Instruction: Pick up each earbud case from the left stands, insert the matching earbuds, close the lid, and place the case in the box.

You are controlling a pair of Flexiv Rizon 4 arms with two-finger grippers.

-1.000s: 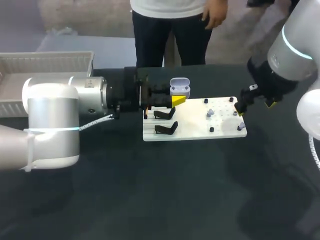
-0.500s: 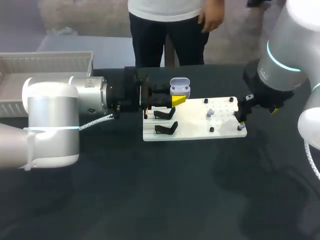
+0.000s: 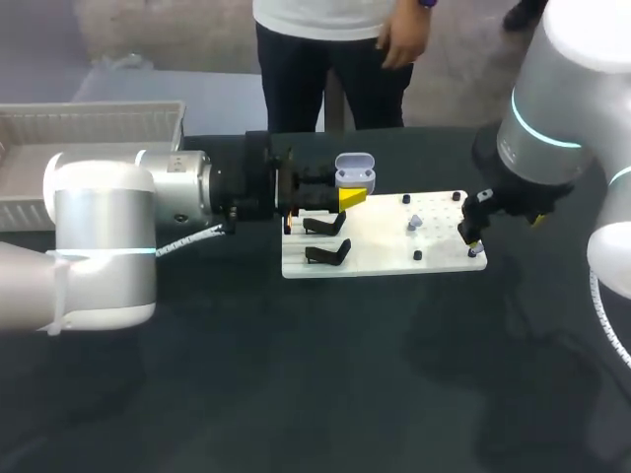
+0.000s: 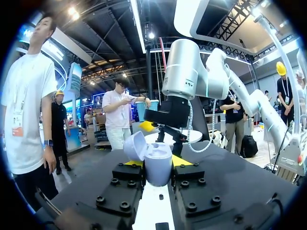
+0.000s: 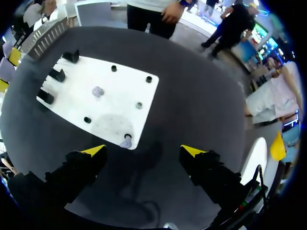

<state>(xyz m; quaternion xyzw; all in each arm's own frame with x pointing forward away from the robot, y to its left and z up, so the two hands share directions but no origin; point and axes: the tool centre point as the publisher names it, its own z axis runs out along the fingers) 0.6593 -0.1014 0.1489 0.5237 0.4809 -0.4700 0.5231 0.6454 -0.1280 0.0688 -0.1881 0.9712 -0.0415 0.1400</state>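
Looking at your dark table (image 3: 296, 384): left gripper (image 4: 157, 162) pinches the open-lidded earbud case (image 3: 355, 172) over a far corner of the white board (image 5: 120, 86), right gripper (image 5: 143, 150) hangs spread wide above the corner earbud (image 5: 126, 142).

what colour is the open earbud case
The earbud case is pale lilac; best in left wrist view.

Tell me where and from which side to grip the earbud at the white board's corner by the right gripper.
Probably its rounded top, from straight above: the earbud sits at the corner of the white board, so the open right gripper can straddle it.
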